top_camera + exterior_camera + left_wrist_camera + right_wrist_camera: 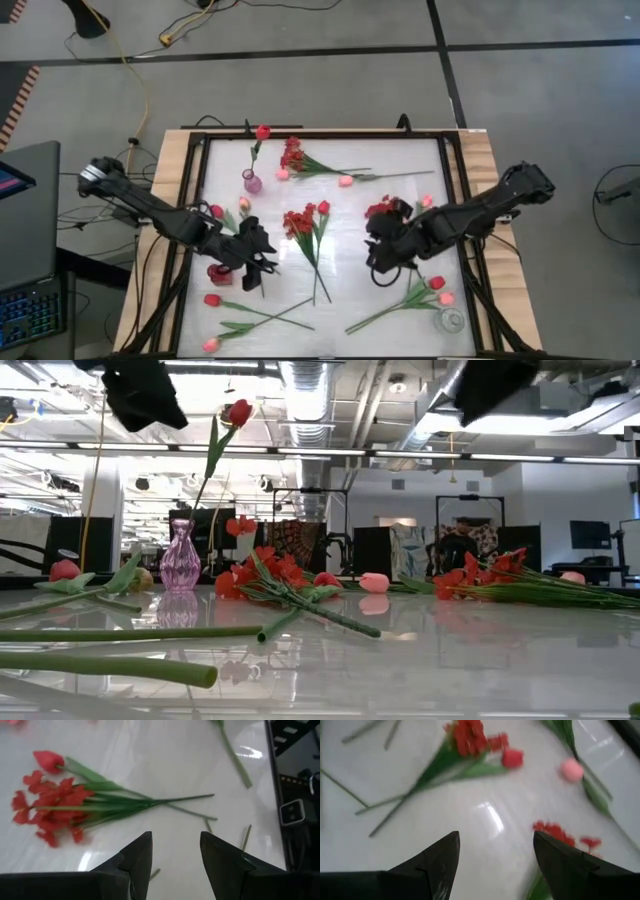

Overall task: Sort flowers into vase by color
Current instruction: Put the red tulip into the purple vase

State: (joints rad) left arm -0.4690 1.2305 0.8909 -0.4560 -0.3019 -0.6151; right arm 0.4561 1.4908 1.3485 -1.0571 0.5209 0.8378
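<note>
Right wrist view is blurred throughout, red spray (555, 832) cut by right finger; low view crops both arms at top.

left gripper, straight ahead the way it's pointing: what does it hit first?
Probably the stems of the red flower bunch lying mid-table. The left gripper stands open and empty, with bare table in between; depth is hard to judge.

flowers (312, 225) scattered (white table (342, 212)), two arms

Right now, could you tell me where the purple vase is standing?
In the high view the purple vase stands at the table's far left, holding one red tulip, just left of a red blossom spray.
</note>
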